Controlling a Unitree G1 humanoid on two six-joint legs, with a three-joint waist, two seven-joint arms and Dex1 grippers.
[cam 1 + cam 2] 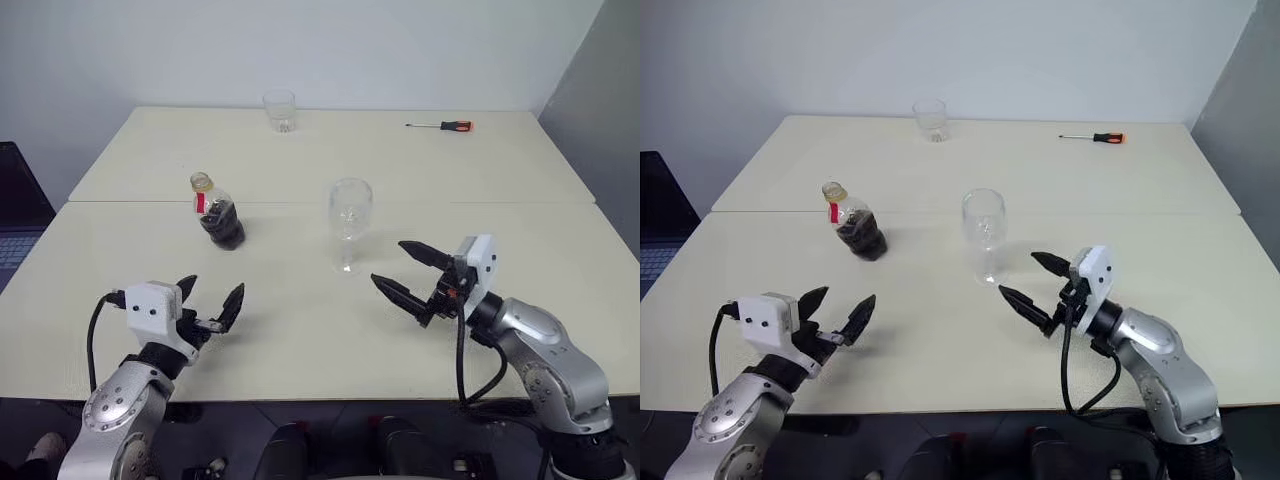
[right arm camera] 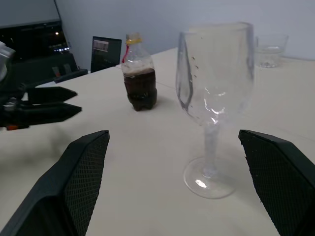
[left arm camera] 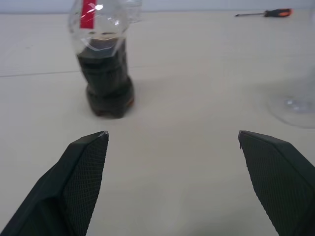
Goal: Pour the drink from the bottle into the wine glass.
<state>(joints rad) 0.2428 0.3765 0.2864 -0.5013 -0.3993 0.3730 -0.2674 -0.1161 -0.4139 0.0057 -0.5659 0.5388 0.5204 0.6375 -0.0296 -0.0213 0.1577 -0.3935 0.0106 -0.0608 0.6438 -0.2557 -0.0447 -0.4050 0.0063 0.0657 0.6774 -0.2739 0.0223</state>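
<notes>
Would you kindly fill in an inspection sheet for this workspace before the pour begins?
Surface: two pale tables butted together, seam running across.
Job's things: bottle upright, part full of dark drink, no cap seen; wine glass upright, empty, apart from bottle.
Clutter: tumbler and screwdriver on far table.
Grippers: left gripper open, holding nothing; right gripper open, holding nothing, near the glass.
Cables: black cable at left wrist; another at right wrist.
Surroundings: white wall; laptop left of the tables.
</notes>
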